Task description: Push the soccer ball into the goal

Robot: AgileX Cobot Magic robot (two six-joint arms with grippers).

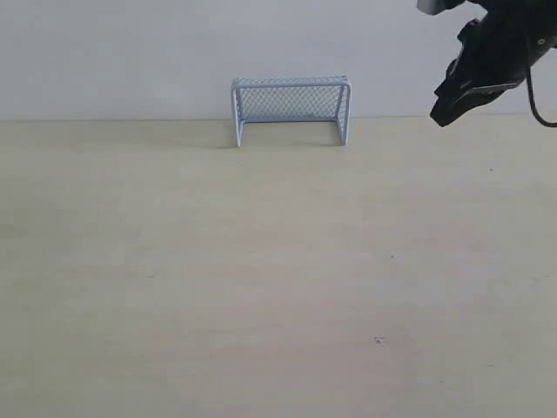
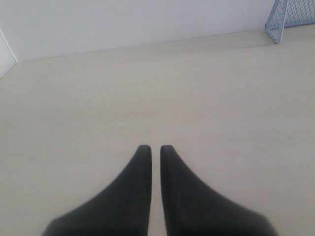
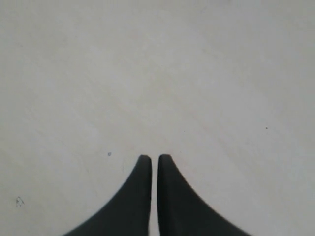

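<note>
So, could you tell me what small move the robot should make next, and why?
Probably lower the right gripper a little toward the table and look around with it. No soccer ball shows in any view, the goal mouth looks empty, and both grippers are shut on nothing; the left gripper sees only bare table and a goal corner.

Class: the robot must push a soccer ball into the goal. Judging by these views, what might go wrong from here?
1. No ball shows in any view, so a push may find nothing.
2. The right hand hangs raised to the right of the goal in the exterior view; coming down, it might knock the frame.
</note>
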